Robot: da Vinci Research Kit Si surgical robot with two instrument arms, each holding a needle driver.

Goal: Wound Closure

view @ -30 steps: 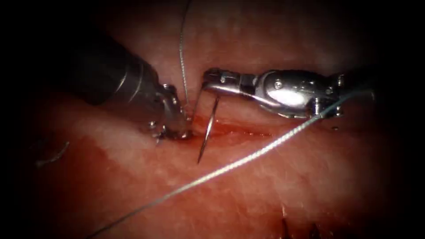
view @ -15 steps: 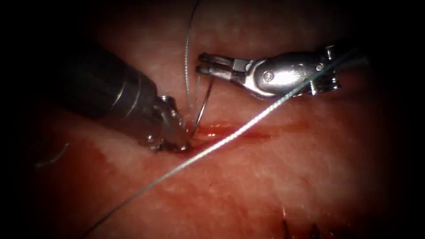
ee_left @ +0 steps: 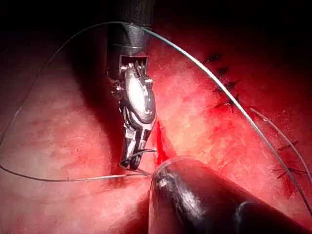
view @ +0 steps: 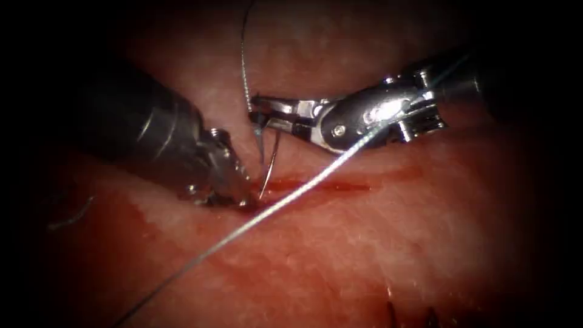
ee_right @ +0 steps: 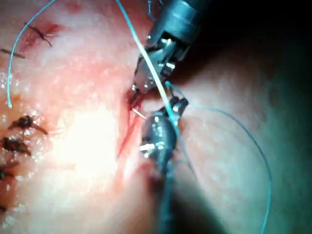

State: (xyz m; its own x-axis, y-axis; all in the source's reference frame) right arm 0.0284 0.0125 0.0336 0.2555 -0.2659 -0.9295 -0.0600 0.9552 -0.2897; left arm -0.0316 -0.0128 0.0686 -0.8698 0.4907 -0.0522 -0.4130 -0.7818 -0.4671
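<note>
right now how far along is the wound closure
Done: dark stitches already close part of the tissue. In hand: the right claw grips the needle near its thread end, its tip at the cut; the left claw presses on the cut's left end, grip unclear. Left: the red cut lies open, and thread trails across it.

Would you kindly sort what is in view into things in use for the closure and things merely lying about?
In use:
right pincer, holding the needle
left pincer, at the cut
thread
tissue

Lying about:
cut thread end
finished stitches
</note>
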